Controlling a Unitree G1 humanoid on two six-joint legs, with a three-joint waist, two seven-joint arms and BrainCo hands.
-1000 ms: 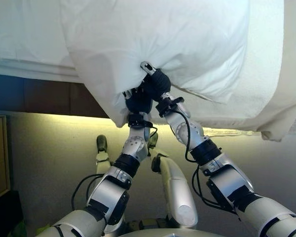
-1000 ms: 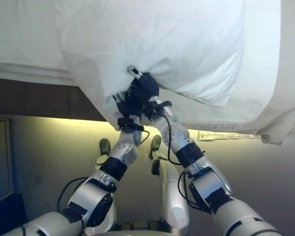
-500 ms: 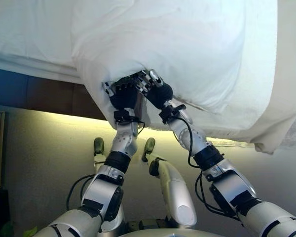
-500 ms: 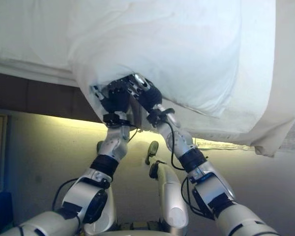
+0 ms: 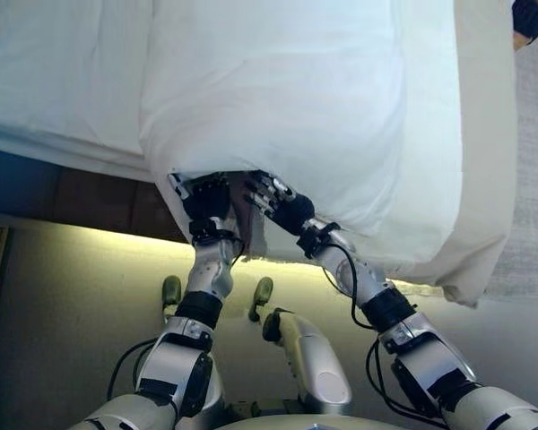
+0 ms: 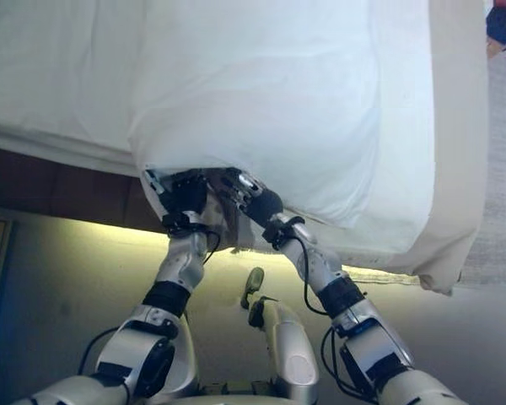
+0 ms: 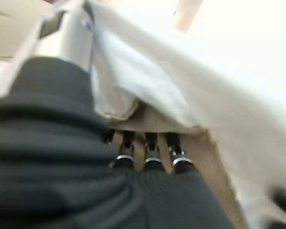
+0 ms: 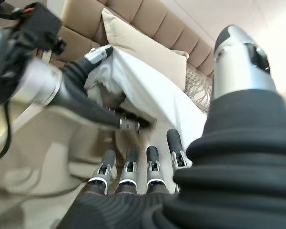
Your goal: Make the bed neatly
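Head views just show both hands at the near edge of the white duvet point(image 5: 278, 98), which runs lengthwise across the bed point(image 5: 484, 179). Right wrist view: right hand point(image 8: 148, 171) spread; left hand point(image 5: 206, 195) tucked underneath, can't tell.

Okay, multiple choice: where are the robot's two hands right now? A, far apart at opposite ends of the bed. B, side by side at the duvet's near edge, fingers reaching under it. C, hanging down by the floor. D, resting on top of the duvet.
B: the left hand and right hand sit close together at the near edge of the white duvet, fingers going in under it.
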